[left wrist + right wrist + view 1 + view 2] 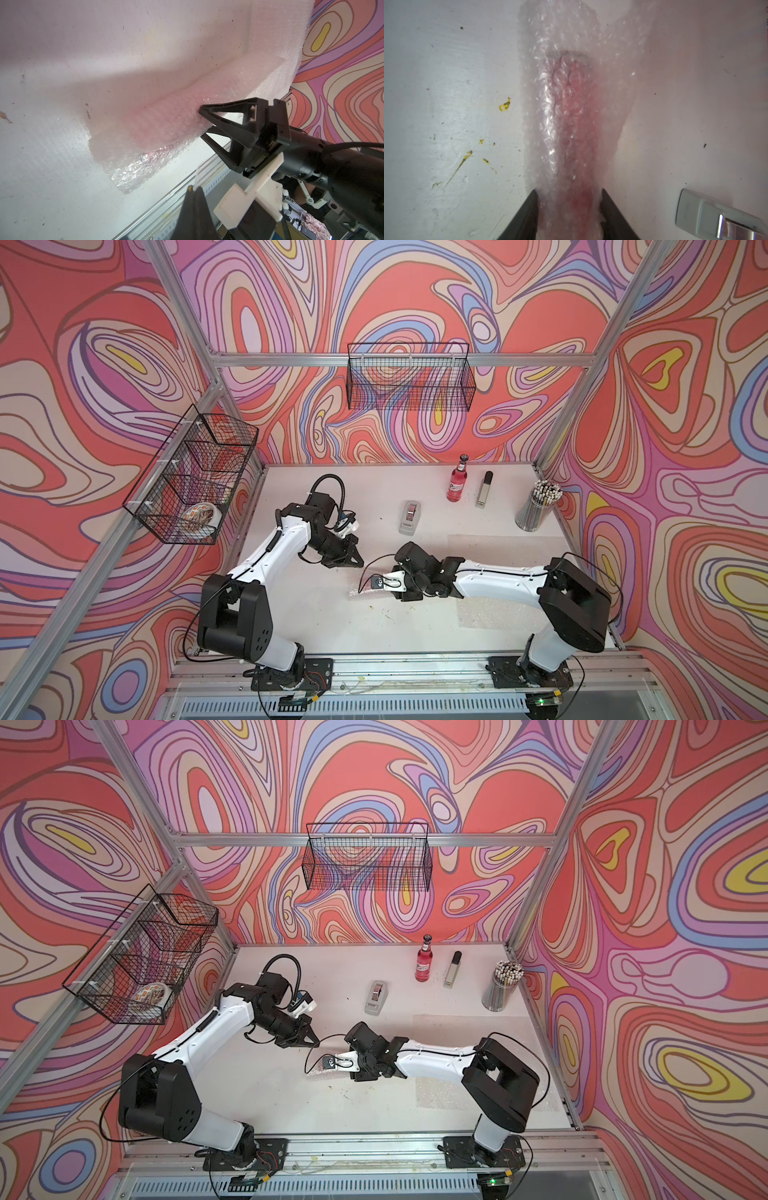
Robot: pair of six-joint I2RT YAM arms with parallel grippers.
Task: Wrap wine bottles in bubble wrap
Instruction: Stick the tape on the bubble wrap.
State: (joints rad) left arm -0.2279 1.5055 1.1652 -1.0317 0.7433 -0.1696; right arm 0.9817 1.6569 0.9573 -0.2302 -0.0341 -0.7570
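Squeezing the right pincer [569, 195] onto both sides of the bubble wrap [546, 99] rolled round a lying wine bottle [577, 128] in the middle of the desk [446, 83], likely to stop it popping open. Holding the left pincer [356, 563] pressed together on a piece of clear tape, just beside. Saving the other wine bottle [457, 483], upright at the back, for later.

Landmark: tape dispenser [410, 517]. Behind it: bare table [374, 489], free passage. Behind-right of it: upright wine bottle [457, 481] & silver-black bar [483, 489], slim gap btwn; pencil cup [536, 506] further right. Front-right: flat bubble wrap sheet [507, 549], low, no block. Directly in front: right arm [490, 578] lies across, over wrapped roll [361, 591], blocks low approach. Front-left: open table up to left gripper [358, 563].
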